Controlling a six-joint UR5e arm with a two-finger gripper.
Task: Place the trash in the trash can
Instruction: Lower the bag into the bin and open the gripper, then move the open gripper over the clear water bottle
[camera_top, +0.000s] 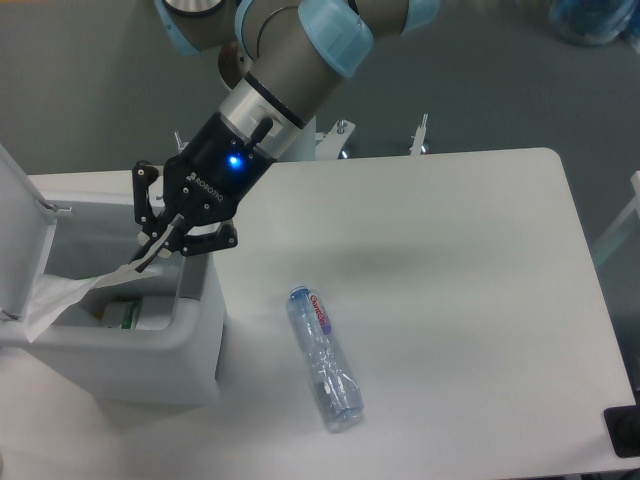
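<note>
Right now we have only the one fixed camera view to go on. Our gripper (158, 246) hangs over the open mouth of the trash can (190, 345), which sits at about nine o'clock on the table (450, 260). The fingers are pinched together on one corner of the plastic bag (62, 296), so the thin sheet trails down and away toward eight o'clock, draped across the opening and partly over the near-left rim. We judge that we grip it by a corner so the rest can hang freely and drop inside when let go. We cannot make out a green strip on the bag from here.

The lid (20, 235) stands tilted up at the far left edge of the picture, leaving the opening clear for us. Inside the bin we see some greenish printed item below the bag, too small to identify.

The bottle (324, 356) lies on its side on the table at about six o'clock, well apart from the bin and from our gripper, with its labelled end pointing toward eleven o'clock. It is untouched, so we judge the task roughly half done: the bag wants releasing first, and because part of it lies over the rim, it could snag there rather than fall in.
</note>
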